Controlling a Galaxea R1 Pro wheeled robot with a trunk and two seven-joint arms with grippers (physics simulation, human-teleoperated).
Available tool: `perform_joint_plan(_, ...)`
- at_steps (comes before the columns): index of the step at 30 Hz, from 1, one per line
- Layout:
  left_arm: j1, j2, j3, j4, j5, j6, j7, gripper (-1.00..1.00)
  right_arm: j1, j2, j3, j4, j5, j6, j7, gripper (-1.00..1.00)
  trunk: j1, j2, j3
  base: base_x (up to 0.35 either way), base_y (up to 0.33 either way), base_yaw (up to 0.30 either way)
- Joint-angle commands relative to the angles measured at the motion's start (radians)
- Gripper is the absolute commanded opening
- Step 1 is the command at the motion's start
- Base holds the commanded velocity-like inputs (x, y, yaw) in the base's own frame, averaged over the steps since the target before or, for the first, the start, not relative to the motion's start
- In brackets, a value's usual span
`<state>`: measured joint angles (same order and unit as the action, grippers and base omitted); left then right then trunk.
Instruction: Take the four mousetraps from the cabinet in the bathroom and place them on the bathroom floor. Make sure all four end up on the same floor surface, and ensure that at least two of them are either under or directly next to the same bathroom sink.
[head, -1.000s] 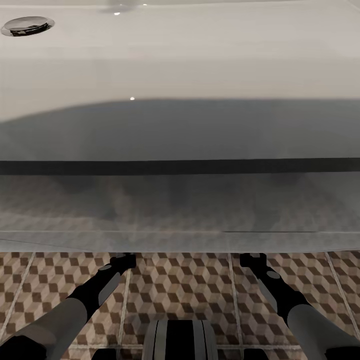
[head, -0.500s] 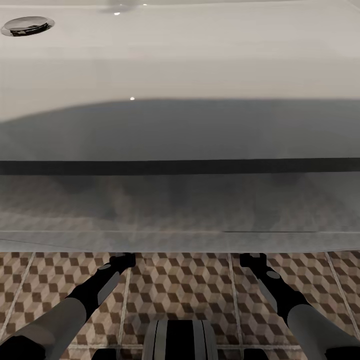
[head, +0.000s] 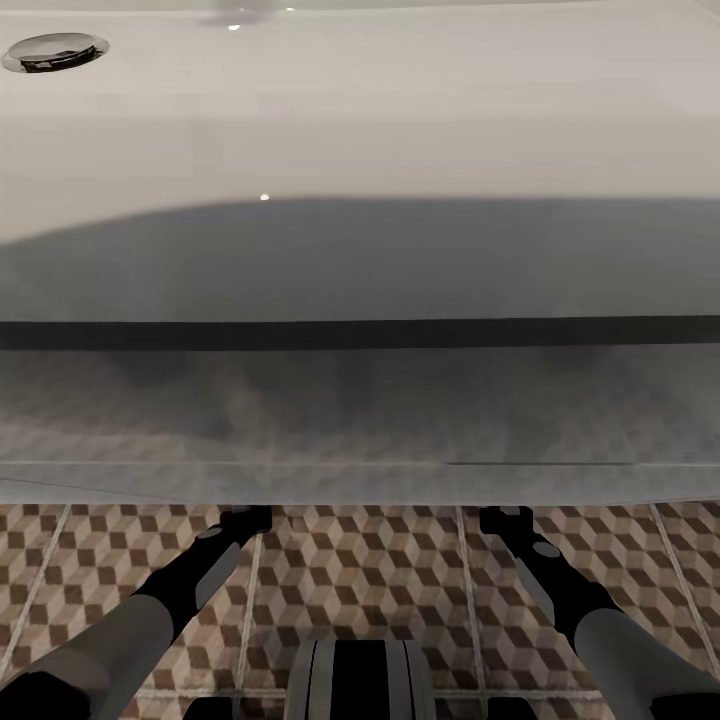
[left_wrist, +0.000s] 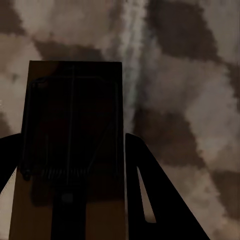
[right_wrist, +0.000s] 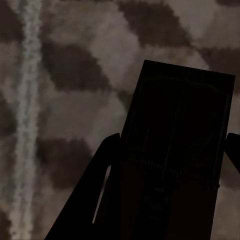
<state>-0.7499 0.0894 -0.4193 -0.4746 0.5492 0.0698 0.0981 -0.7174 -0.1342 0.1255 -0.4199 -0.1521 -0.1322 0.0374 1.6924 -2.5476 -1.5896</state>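
Edges: sink (head: 360, 130) front rim overhangs both arms; tiled floor (head: 360, 570) below.
Left fingers (left_wrist: 150, 200): clamped on a mousetrap (left_wrist: 70, 150) (shadowed).
Right fingers (right_wrist: 100, 195): clamped on another trap (right_wrist: 180, 150), close above the floor.

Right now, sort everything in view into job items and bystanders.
Job items:
- flat brown wooden mousetrap in the left end effector
- second wooden mousetrap in the right end effector
- wide white sink
- cube-patterned tiled floor

Bystanders:
- chrome drain
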Motion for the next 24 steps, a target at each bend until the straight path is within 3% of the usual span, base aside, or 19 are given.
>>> perform_joint_plan(1,0.0,0.002,-0.009,-0.008,0.005,0.004,0.011,-1.0,-0.001,-0.001,0.005,0.001,-0.012,-0.004,0.006,-1.0,0.0,0.0,-0.001,0.0,0.0,0.0)
perform_joint_plan(24,0.0,0.0,-0.009,-0.035,0.002,0.005,0.011,-1.0,-0.001,-0.001,0.005,0.001,-0.011,-0.004,0.006,-1.0,0.0,0.0,-0.001,0.0,0.0,0.0)
